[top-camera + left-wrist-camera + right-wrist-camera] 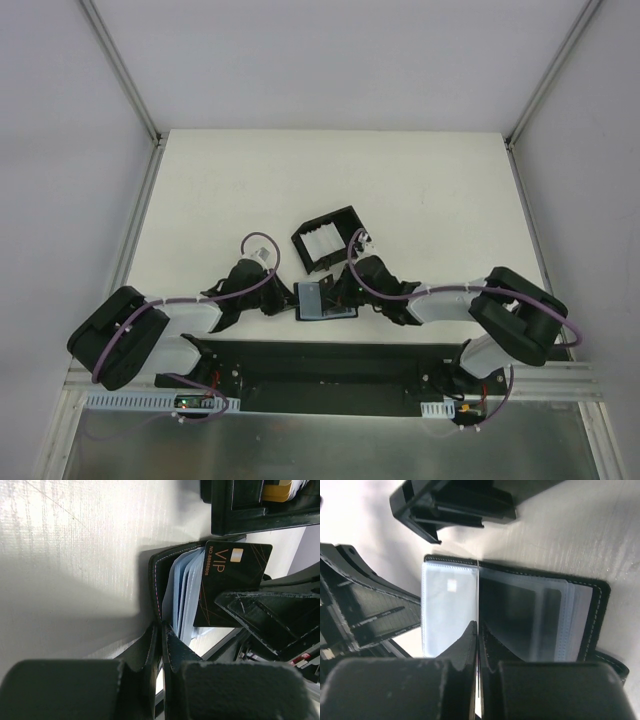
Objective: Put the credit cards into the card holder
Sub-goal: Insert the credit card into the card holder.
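The white matte tabletop (220,190) has a fine linear grain. The left tool (161,632) has two blunt black fingers with rough, chipped-looking edges. They are brought fully together, with the tips pinching the left cover edge of the small flat black folding card holder (155,580). The holder lies open on the tabletop between the two tools. Its cover is leather-like, with a pale stitched seam along the border and rounded corners. Inside it is a fan of translucent bluish-grey plastic sleeves (182,590), glossy and thin, partly raised off the cover. Just behind the holder and apart from it sits a black rigid walled plastic tray (322,217), square-cornered and set at an angle to the tabletop edges. It carries pale thin cards (322,243) standing on edge, and the left wrist view shows one yellowish card among the white. A thin black rectangular credit card (232,575), glossy and round-cornered, bears gold "VIP" lettering, fine gold lines and a small pale chip. It is held on edge over the open holder, one edge in among the raised sleeves. The right tool (478,630) is closed flat on this card, which shows between its pads as a thin pale line. Whether the card has entered a sleeve pocket cannot be determined.
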`<state>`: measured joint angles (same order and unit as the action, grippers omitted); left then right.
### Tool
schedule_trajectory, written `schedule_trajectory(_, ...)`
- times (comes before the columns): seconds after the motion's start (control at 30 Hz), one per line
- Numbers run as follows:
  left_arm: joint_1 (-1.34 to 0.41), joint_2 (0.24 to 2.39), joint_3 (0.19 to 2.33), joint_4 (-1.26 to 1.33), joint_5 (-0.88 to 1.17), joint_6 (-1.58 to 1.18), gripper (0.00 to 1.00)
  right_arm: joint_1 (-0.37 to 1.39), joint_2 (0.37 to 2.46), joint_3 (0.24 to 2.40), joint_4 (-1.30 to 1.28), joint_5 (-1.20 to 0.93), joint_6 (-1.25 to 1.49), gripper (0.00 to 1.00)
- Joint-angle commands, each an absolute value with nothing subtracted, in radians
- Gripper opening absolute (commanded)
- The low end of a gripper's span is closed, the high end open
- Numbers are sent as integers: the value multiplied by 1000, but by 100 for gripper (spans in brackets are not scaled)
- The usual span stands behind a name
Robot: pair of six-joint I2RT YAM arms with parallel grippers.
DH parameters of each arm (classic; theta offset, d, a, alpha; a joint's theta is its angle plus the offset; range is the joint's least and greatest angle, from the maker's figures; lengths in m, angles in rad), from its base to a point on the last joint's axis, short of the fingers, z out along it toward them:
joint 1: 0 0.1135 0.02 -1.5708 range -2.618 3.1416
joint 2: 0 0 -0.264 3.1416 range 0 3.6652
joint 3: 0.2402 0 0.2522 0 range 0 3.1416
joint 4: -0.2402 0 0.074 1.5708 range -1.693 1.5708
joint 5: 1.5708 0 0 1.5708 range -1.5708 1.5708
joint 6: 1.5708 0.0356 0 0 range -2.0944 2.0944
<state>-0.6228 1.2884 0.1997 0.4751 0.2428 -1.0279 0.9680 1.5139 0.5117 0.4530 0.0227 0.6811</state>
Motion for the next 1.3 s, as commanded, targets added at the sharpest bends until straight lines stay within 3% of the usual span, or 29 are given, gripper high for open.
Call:
schedule_trajectory(0.0,-634,1348,150,238,164,-945,0,968,1575,447,632,-27,778,0)
schedule_trajectory(0.53,-634,1347,163,227,147,-946,0,989,1522,324,684,-14,885,1)
schedule_trajectory(1.2,-634,1356,163,235,147,-946,0,1012,1669,361,830,-78,925,0)
schedule_trajectory(1.27,-634,1356,161,235,149,-946,0,1009,1649,342,833,-51,927,5)
